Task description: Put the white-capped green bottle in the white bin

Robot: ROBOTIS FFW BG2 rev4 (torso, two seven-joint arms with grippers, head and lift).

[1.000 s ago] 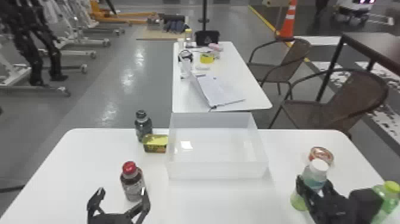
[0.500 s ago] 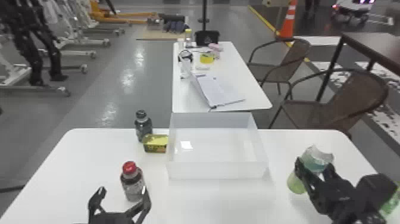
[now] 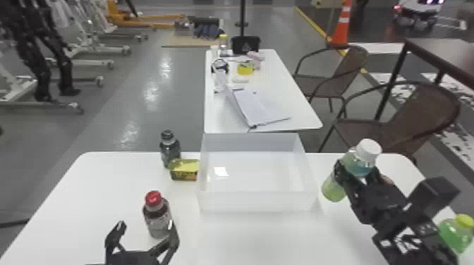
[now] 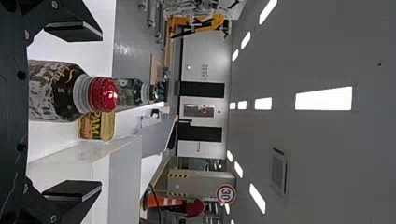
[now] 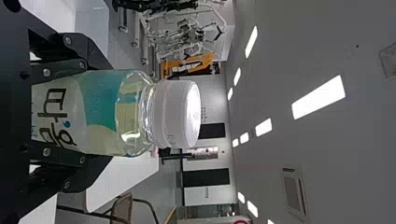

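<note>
In the head view my right gripper (image 3: 358, 181) is shut on the white-capped green bottle (image 3: 333, 188), which tilts with its cap away to the right, right of the white bin (image 3: 257, 202). The right wrist view has the bottle (image 5: 105, 112) between both fingers of the right gripper (image 5: 84, 114), its white cap facing outward. My left gripper (image 3: 144, 236) stands open at the front left, near the red-capped bottle (image 3: 158, 220). In the left wrist view that bottle (image 4: 56, 91) is beyond the spread fingers of the left gripper (image 4: 74, 112), untouched.
A dark bottle (image 3: 170, 151) and a yellow can (image 3: 185, 170) stand left of the bin on the white table (image 3: 88, 197). A green bottle with a yellow-green cap (image 3: 455, 232) is at the right edge, beside the right arm. Behind is a second table (image 3: 296, 116).
The right gripper has lifted the green bottle up and away from the robot, the bottle's tilt changing along the way. The left arm has stayed almost still.
</note>
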